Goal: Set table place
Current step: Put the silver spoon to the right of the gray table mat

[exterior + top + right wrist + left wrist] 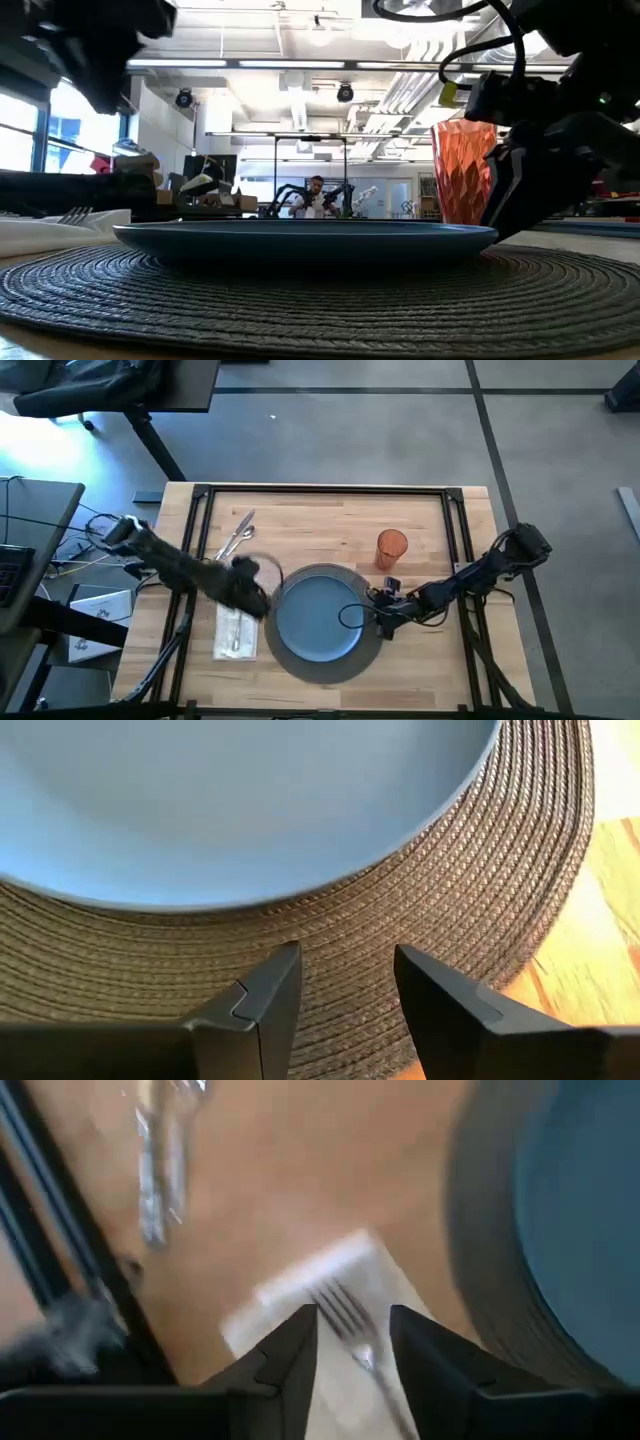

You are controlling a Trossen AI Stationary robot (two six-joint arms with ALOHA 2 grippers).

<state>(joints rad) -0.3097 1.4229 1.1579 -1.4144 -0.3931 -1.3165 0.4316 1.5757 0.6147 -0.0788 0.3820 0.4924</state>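
Tabletop (330,510): light wooden planks inside a thin black frame, carrying everything in the setting.
Placemat (372,656): round, dark grey and woven, lying near the front middle of the tabletop; its rim shows all round the plate.
Plate (318,615): smooth blue, resting flat and roughly centred on the placemat.
Napkin (236,632): white, laid flat just beside the placemat on the left-arm side.
Cup (391,547): orange and faceted, upright on the wood behind the placemat toward the right arm, near but apart from it.
Fork (350,1323): lying on the napkin, its tines showing below the left jaws.
Loose cutlery (238,534): two silver pieces, apparently a knife and spoon, lying on bare wood well behind the napkin.
Progress: by my reading, well advanced. Placemat, plate, napkin, fork and cup look placed; the loose cutlery remains to be brought beside the plate.
Left arm: stretched in from the left edge, its left gripper (353,1342) high above the napkin, jaws narrowly parted with nothing between them.
Right arm: reaching in from the right edge, its right gripper (347,982) hanging over the placemat's rim just beside the plate edge, jaws narrowly apart and holding nothing.
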